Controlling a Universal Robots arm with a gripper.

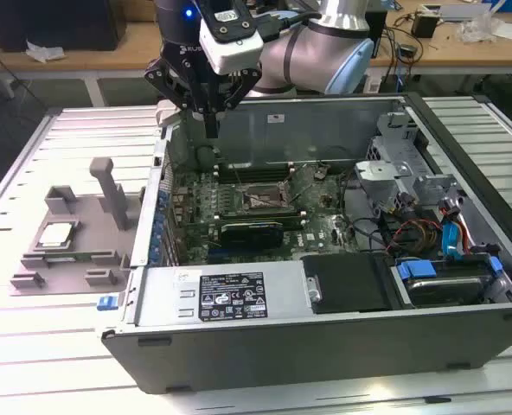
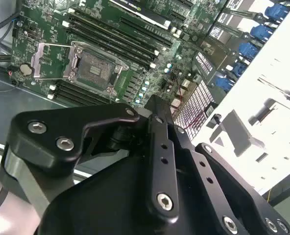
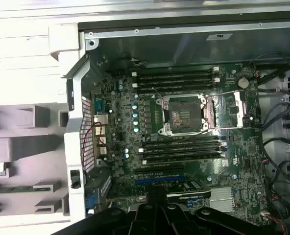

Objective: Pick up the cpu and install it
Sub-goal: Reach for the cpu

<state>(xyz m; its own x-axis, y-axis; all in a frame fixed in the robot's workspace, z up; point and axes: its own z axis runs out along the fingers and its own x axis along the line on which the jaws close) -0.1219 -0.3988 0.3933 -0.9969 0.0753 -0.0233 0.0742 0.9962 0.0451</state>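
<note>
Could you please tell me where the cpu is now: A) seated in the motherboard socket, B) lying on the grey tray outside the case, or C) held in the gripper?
B: the cpu lies on the grey tray at the exterior view's left, outside the case.

- The computer case (image 1: 325,346) lies open on the slatted table (image 1: 31,363); the tray (image 1: 87,249) sits just beside it, on the exterior view's left.
- The cpu (image 1: 55,233) lies in the tray, well apart from the gripper (image 1: 211,130).
- The gripper hangs above the case's far corner nearest the tray.
- The motherboard (image 1: 325,229) lies on the case floor, and the socket (image 1: 254,201) sits between two banks of memory slots (image 3: 177,78).
- The drive bay (image 1: 442,281) sits in the case at the exterior view's right.
</note>
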